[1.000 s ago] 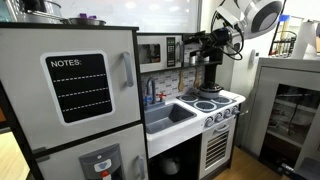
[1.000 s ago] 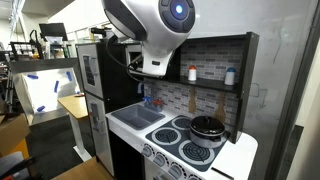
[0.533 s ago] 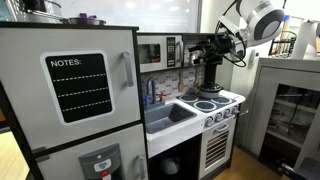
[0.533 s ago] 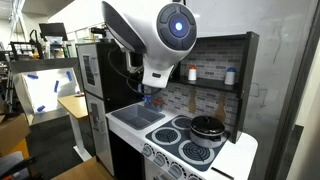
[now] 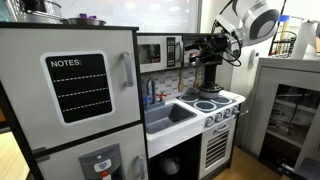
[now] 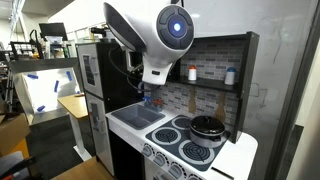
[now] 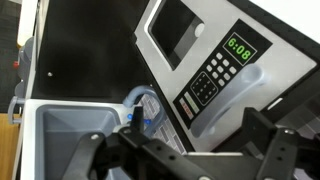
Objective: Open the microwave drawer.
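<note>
Hovering before the closed microwave, hand spread.

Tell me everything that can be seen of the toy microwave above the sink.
The toy microwave is a light grey box mounted above the sink. Its front carries a dark window, a black keypad, a green display reading 6:08 and a pale curved handle. The door looks shut. The jaws stand near the handle; contact cannot be told.
</note>
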`<state>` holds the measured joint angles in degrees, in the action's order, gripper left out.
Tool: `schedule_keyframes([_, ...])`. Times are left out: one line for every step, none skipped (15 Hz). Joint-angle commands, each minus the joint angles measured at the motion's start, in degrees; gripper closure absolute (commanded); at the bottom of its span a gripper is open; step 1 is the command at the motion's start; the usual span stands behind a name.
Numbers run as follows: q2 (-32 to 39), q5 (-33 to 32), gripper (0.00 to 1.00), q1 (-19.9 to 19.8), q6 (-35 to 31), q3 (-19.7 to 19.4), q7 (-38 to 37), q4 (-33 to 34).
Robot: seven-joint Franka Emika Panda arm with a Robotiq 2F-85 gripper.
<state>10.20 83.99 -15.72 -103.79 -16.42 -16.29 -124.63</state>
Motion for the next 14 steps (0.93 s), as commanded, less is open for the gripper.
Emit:
schedule_keyframes([1.23,1.76,0.00,0.53,-0.02,0.90,-0.68,1.70])
schedule_keyframes([1.30,1.87,0.00,0.74,-0.13,1.13,-0.78,1.87])
schedule_keyframes([1.46,2.00,0.00,0.85,-0.09,1.26,-0.79,2.11])
schedule_keyframes([1.54,1.96,0.00,0.84,-0.12,1.25,-0.82,2.24])
schedule_keyframes([1.61,1.92,0.00,0.86,-0.02,1.33,-0.79,2.26])
schedule_keyframes([1.59,1.79,0.00,0.88,-0.05,1.41,-0.85,2.17])
schedule_keyframes([1.45,1.75,0.00,0.90,0.19,1.45,-0.85,1.93])
schedule_keyframes([1.30,1.62,0.00,0.94,0.18,1.45,-0.94,1.73])
schedule_keyframes([1.01,1.44,0.00,0.98,0.23,1.41,-0.89,1.39])
schedule_keyframes([0.68,1.31,0.00,1.01,0.29,1.39,-0.90,0.92])
schedule_keyframes([0.40,1.25,0.00,0.98,0.32,1.32,-0.91,0.38])
schedule_keyframes([0.08,1.22,0.00,0.93,0.34,1.24,-0.90,-0.32])
schedule_keyframes([-0.15,1.21,0.00,0.92,0.26,1.19,-0.89,-0.89])
schedule_keyframes([-0.41,1.18,0.00,0.93,0.14,1.14,-0.90,-1.57])
